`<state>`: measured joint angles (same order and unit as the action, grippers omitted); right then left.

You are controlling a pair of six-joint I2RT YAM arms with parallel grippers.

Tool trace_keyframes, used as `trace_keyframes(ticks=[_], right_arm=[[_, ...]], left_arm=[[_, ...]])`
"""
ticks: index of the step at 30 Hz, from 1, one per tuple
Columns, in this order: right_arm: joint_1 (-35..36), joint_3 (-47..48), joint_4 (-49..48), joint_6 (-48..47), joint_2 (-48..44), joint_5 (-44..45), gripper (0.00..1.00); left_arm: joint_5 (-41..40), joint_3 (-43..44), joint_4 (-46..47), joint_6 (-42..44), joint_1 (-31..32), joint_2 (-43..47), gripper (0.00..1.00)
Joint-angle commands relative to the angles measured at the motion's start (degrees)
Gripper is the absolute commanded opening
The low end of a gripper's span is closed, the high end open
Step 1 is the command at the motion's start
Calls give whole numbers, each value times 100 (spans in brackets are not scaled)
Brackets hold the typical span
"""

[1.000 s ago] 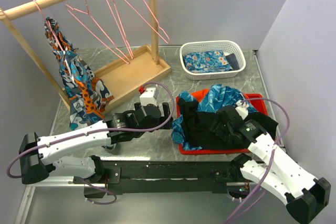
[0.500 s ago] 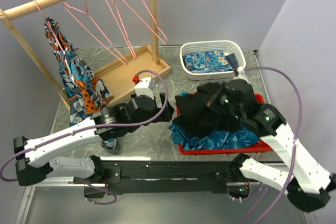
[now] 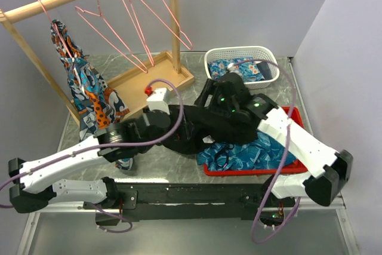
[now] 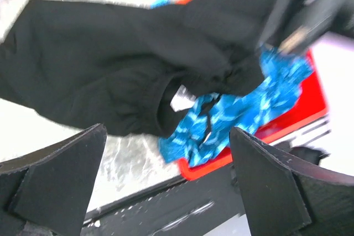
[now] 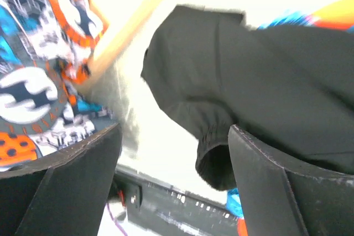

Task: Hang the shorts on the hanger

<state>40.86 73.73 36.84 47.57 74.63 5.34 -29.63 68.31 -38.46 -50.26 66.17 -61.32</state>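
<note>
Shorts point(image 3: 200, 128): spread just ahead of my left tool point(image 4: 167, 131), hanging off the red tray point(image 3: 250, 171) over the tabletop point(image 3: 200, 70)
Left tool: fingers wide apart, gripping nothing
Right tool point(image 5: 175, 130): fingers apart, shorts just beyond
Change: half a second ago the shorts sat bunched over the tray, now further left

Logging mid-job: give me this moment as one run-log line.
left tool: open, facing shorts | right tool: open, at shorts | shorts: partly off red tray, toward left arm | hanging: not yet done
</note>
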Motion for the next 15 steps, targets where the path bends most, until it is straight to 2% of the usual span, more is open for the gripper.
trace_keyframes(ticks=[1, 4, 5, 7, 8, 10, 15], right_arm=[[-797, -331, -160, -459, -1002, 64, 85], [-1369, -963, -133, -669, -1678, 282, 85], [-1440, -1114, -125, -722, -1828, 492, 84], [-1520, -1517, -98, -819, -2206, 669, 84], [-1520, -1633, -63, -828, -2312, 809, 84], [-1529, -1940, -19, -881, -2567, 915, 83], [-1529, -2451, -106, -951, -2989, 1092, 82]], left_arm=[[-200, -301, 93, -177, 422, -441, 95], [-333, -231, 102, -300, 598, -968, 88], [-420, -187, 119, -318, 625, -1109, 86], [-500, -29, 111, -379, 677, -1592, 76], [-622, 58, 23, -466, 686, -1759, 74], [-833, 243, -232, -730, 713, -2208, 64], [-1098, 200, -84, -1064, 669, -2753, 62]])
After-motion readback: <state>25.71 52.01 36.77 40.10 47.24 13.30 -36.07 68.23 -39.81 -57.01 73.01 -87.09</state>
